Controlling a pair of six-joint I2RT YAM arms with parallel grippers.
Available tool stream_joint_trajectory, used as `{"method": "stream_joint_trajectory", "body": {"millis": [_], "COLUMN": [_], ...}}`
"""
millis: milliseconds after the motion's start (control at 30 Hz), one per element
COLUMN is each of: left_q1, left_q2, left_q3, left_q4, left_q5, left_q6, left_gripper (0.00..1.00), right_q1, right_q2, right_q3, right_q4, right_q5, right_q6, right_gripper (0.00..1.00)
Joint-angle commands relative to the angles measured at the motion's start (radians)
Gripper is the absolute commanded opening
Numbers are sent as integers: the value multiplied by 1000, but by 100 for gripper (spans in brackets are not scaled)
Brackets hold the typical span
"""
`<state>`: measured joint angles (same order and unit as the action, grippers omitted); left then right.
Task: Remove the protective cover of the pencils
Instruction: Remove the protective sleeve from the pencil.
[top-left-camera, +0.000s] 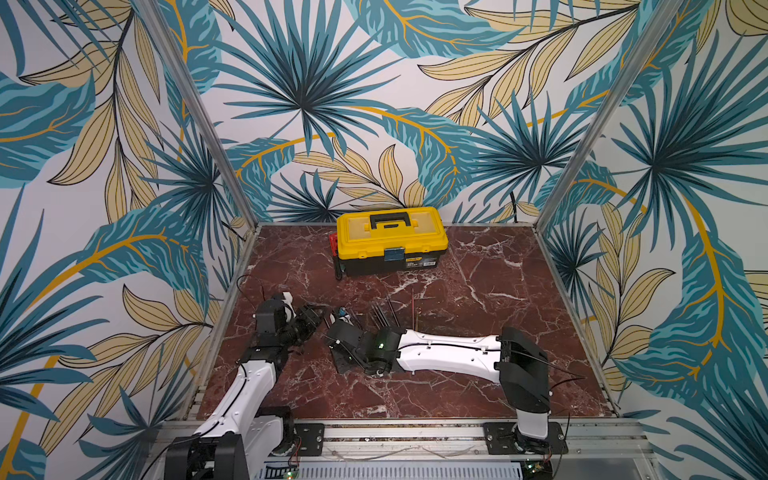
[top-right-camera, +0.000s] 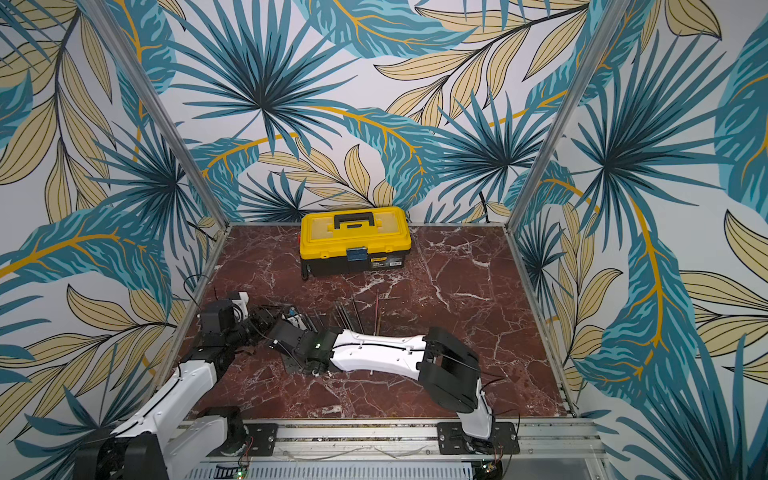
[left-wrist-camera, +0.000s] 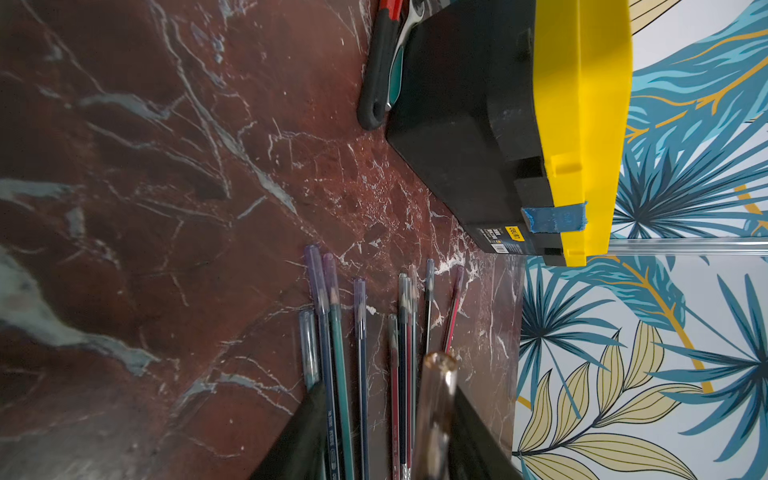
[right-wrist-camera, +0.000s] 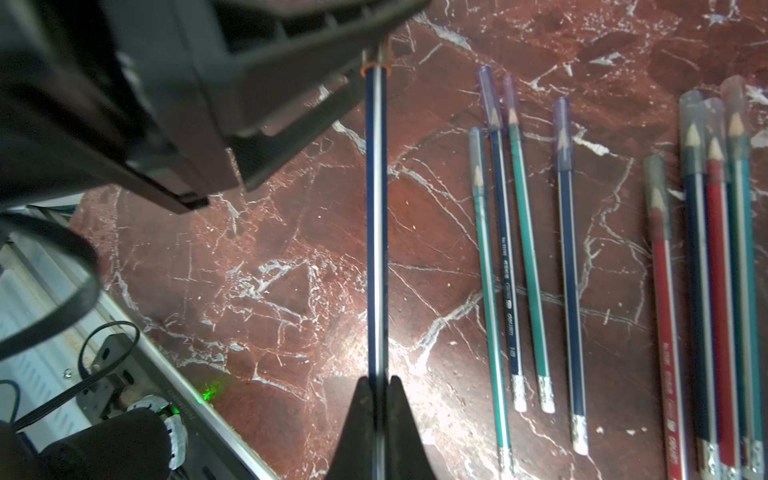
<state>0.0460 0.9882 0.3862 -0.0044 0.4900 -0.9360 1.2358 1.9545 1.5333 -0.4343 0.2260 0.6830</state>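
While squeezing a dark blue pencil (right-wrist-camera: 376, 228) tight in the right end effector (right-wrist-camera: 379, 382), has the left end effector (left-wrist-camera: 386, 395) part open around its clear cover (left-wrist-camera: 438, 386). Has more capped pencils (right-wrist-camera: 569, 270) beside on the desk (right-wrist-camera: 270, 249).

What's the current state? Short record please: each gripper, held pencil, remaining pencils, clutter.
right gripper: shut on a dark blue pencil
left gripper: jaws apart around that pencil's cap, not clamped
other pencils: lying on the marble table, tips capped
toolbox: yellow lid closed, at the back
hand tool: beside the toolbox
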Motion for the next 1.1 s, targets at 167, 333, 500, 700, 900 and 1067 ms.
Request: {"method": "stream_joint_trajectory", "body": {"millis": [167, 333, 500, 700, 900, 1067], "left_q1": [-6, -6, -6, -7, -5, -5], "left_q2": [16, 38, 60, 52, 33, 38], "left_q3": [54, 66, 72, 80, 75, 83], "left_q4": [18, 18, 18, 18, 15, 3], "left_q5": [-3, 8, 2, 12, 11, 7], "left_q6": [22, 28, 33, 41, 35, 41], "left_gripper": [27, 13, 5, 3, 3, 2], "right_q1": [-2, -2, -2, -2, -4, -7], "right_q2": [-5, -10, -6, 27, 70, 94], "right_q3": [-13, -25, -18, 26, 69, 87], "right_q4": [1, 12, 3, -26, -44, -31], "right_q5": [-17, -37, -32, -12, 7, -11], "right_q6": [-15, -20, -26, -41, -46, -50], "right_gripper": [0, 0, 5, 27, 35, 34]}}
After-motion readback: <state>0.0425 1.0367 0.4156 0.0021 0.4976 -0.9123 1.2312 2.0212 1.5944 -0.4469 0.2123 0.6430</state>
